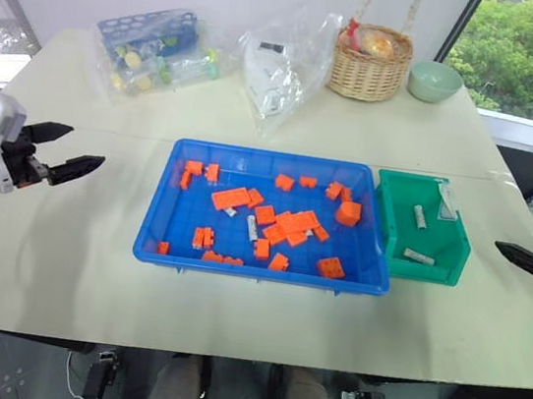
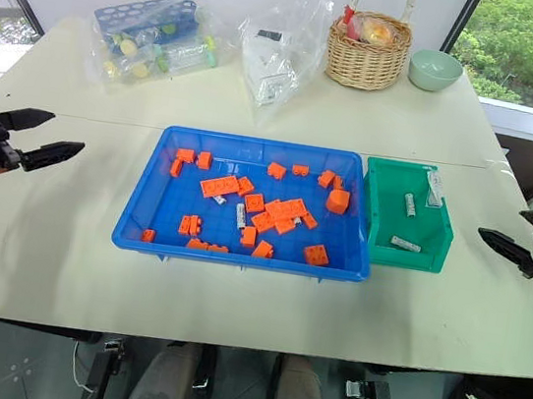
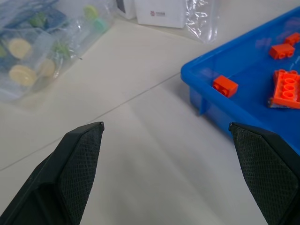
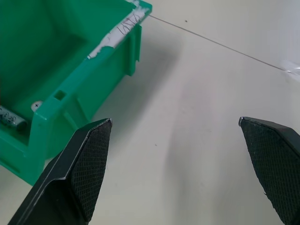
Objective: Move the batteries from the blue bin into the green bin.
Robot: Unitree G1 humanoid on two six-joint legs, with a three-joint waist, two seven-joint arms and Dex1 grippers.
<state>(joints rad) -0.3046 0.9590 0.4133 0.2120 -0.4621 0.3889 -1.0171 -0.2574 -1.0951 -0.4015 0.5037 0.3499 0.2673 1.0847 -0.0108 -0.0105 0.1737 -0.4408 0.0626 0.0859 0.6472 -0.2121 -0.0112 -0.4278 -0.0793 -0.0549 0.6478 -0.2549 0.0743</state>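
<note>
The blue bin [image 1: 175, 231] sits mid-table, holding many orange bricks [image 1: 288, 224] and a silver battery [image 1: 252, 227] among them. The green bin [image 1: 385, 216] touches its right side, and two batteries [image 1: 420, 216] [image 1: 418, 256] lie inside it. My left gripper [image 1: 83, 149] hovers open and empty over the table, well left of the blue bin [image 3: 220, 108]. My right gripper [image 1: 523, 244] hovers open and empty to the right of the green bin [image 4: 70, 70]. One battery [image 4: 11, 119] lies near that bin's front.
At the back of the table are a blue test-tube rack in a clear bag [image 1: 154, 45], a clear bag with a white box [image 1: 280, 67], a wicker basket [image 1: 370, 60] and a pale green bowl [image 1: 434, 81]. The table's front edge runs well in front of the bins.
</note>
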